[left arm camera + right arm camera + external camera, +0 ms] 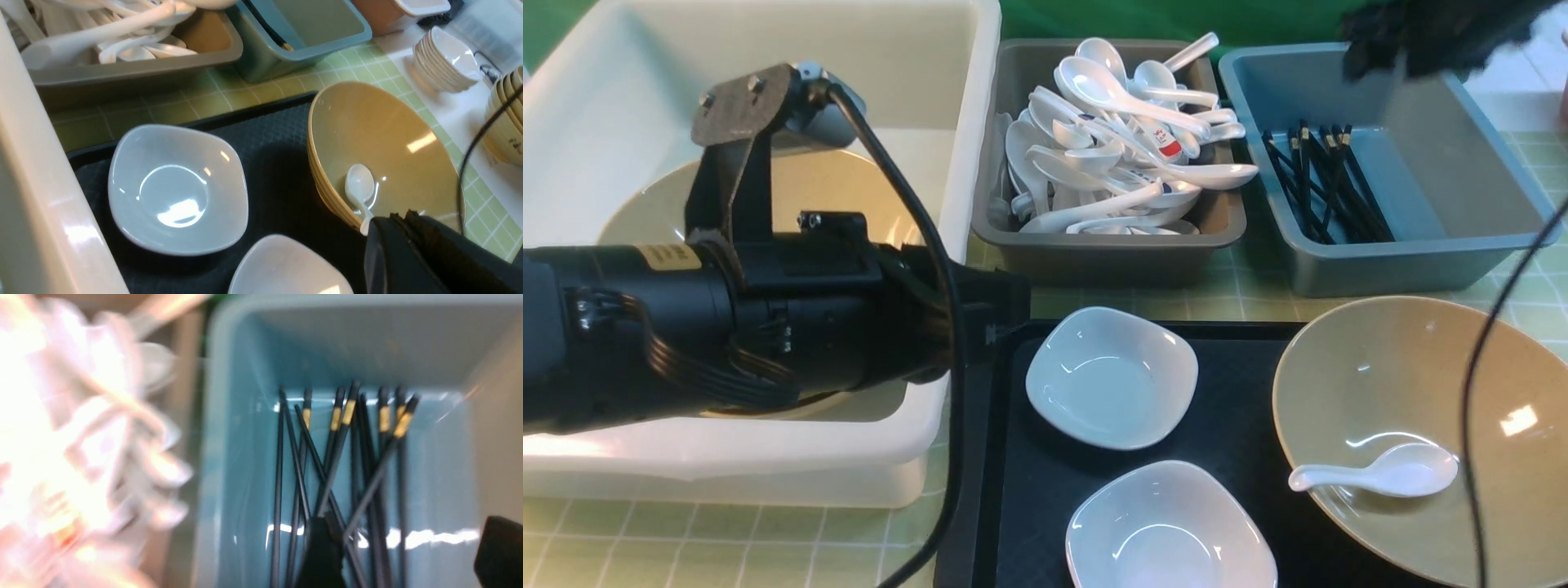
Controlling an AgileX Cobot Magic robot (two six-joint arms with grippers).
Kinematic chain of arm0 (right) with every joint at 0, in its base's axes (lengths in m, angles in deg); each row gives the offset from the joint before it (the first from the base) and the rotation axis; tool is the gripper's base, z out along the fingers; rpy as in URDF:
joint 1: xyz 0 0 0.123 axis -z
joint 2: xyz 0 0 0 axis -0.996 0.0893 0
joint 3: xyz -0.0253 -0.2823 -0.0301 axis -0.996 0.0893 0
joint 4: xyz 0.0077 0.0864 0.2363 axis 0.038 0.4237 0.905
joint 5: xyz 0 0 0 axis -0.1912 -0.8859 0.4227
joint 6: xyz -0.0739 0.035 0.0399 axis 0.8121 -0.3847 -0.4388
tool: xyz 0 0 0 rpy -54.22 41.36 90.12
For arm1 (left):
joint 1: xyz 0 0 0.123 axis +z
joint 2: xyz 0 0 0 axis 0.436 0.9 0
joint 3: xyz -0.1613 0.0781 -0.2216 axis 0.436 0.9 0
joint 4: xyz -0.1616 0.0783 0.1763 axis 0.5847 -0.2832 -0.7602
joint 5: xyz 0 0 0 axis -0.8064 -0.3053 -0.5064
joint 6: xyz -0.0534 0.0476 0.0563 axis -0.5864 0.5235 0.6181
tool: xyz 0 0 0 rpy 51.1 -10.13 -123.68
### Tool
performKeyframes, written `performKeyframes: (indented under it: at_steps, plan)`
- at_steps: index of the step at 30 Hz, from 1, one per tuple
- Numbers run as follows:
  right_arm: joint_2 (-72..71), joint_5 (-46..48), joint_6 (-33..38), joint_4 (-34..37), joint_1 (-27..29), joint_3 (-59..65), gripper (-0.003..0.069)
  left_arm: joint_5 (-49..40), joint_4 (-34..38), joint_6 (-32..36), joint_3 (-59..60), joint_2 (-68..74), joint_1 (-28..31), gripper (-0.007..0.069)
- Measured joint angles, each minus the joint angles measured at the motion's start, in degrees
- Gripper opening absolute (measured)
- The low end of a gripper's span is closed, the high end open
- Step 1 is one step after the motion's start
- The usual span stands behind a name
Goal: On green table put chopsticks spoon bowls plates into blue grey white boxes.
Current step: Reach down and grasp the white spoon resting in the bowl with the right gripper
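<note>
Plainly glossy white spoon (1378,475); wide, shallow tan bowl (1405,367)

The front camera is looking down across the bench (1225,302), the left wrist one is viewing its tan bowl (1405,367) (367,134) from nearer, the blurred right one seemingly hanging over the blue box (1429,122) (245,457).

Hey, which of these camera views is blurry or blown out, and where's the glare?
Right wrist view: motion-blurred throughout, spoons blown out to a white glow, chopsticks legible. Front view: sharp, small light reflection on the tan bowl. Left wrist view: mostly sharp, bright glare patch inside the fully visible white dish.
</note>
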Motion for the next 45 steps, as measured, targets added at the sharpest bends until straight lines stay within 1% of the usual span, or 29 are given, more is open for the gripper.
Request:
performKeyframes:
  at_steps: [3, 6, 7, 8, 9, 10, 13, 14, 16, 18, 19, 20, 21, 22, 23, 24, 25, 27, 30, 33, 34, 35, 38, 45]
  plan:
    - [-7.97, 4.17, 3.97, 1.55, 0.0, 1.56, 0.0485, -2.35, -1.26, 0.0, 0.0, 0.1, 0.0, -0.0001]
    - [-16.26, 4.89, 8.59, 4.33, -0.35, 6.01, 0.0485, -5.16, -2.57, 0.36, -0.9, 0.74, 0.0, 0.0]
    - [-20.74, 4.84, 12.2, 5.5, -1.05, 8.79, 0.0485, -6.18, -3.47, 0.9, -1.81, 1.23, 0.0, 0.0]
    - [-20.74, 4.84, 12.2, 5.5, -1.21, 9.28, 0.0485, -6.38, -3.47, 1.07, -2.01, 1.34, 0.0, 0.0]
    - [-25.7, 4.89, 16.32, 6.19, -2.77, 13.6, 0.0486, -8.44, -4.8, 2.25, -4.36, 2.44, 0.0, 0.0]
    - [-28.7, 4.96, 18.23, 6.43, -3.72, 15.92, 0.0486, -9.16, -5.22, 2.76, -5.31, 2.9, 0.0, 0.0]
    - [-36.73, 5.35, 20.56, 7.34, -7.5, 26.02, 0.0486, -13.36, -6.71, 4.51, -10.89, 5.96, 0.0, 0.0]
    - [-37.22, 5.4, 20.62, 7.41, -7.71, 26.68, 0.0486, -13.65, -6.83, 4.52, -11.22, 6.42, 0.0, 0.0]
    - [-42.03, 5.52, 23.58, 7.39, -9.58, 34.3, 0.0486, -17.67, -7.07, 4.8, -14.93, 8.99, 0.0, 0.0]
    - [-45.17, 5.94, 30.54, 7.24, -10.67, 40.51, 0.0486, -20.52, -7.13, 5.48, -16.85, 10.92, 0.0, 0.0]
    - [-45.58, 6.14, 32.47, 7.18, -10.73, 41.84, 0.0486, -20.99, -7.13, 5.76, -17.17, 11.26, 0.0, 0.0]
    - [-46.49, 7.35, 41.0, 6.61, -11.03, 46.86, 0.0486, -22.2, -6.99, 7.12, -17.89, 12.13, 0.0, 0.0]
    - [-46.47, 8.19, 46.55, 6.01, -11.09, 50.85, 0.0486, -22.8, -6.64, 8.92, -17.95, 12.31, 0.0, 0.0001]
    - [-46.01, 8.26, 50.35, 5.58, -11.09, 53.46, 0.0486, -23.22, -6.27, 10.22, -17.99, 12.31, 0.0, 0.0001]
    - [-45.89, 8.26, 50.8, 5.54, -11.09, 53.95, 0.0486, -23.33, -6.17, 10.74, -18.02, 12.31, 0.0, 0.0001]
    - [-45.18, 8.08, 53.01, 5.45, -11.09, 56.67, 0.0486, -23.75, -5.54, 12.1, -18.1, 12.31, 0.0, 0.0001]
    - [-43.83, 7.49, 57.1, 5.45, -11.09, 59.41, 0.0486, -24.25, -4.95, 13.11, -18.23, 12.31, 0.0, 0.0001]
    - [-41.57, 6.37, 62.21, 6.12, -11.09, 62.13, 0.0486, -25.14, -4.37, 13.94, -18.3, 12.31, 0.0, 0.0001]
    - [-37.95, 3.85, 69.79, 9.38, -11.09, 63.75, 0.0486, -26.67, -4.07, 14.63, -18.3, 12.31, 0.0, 0.0001]
    - [-33.87, 0.38, 77.82, 16.22, -11.09, 63.64, 0.0486, -28.46, -4.05, 14.74, -18.3, 12.31, 0.0, 0.0001]
    - [-33.35, 0.18, 78.59, 16.98, -11.09, 63.56, 0.0486, -28.58, -4.05, 14.74, -18.3, 12.31, 0.0, 0.0001]
    - [-31.25, -0.16, 80.78, 19.41, -11.09, 62.44, 0.0486, -29.26, -4.05, 14.74, -18.3, 12.31, 0.0, 0.0001]
    - [-28.43, 0.22, 82.0, 20.84, -11.09, 60.35, 0.0486, -29.59, -3.73, 14.74, -18.34, 12.31, 0.0, 0.0001]
    - [-21.99, 9.36, 83.48, 22.09, -11.09, 51.68, 0.0486, -29.54, -1.67, 14.74, -18.34, 12.31, 0.0, 0.0001]
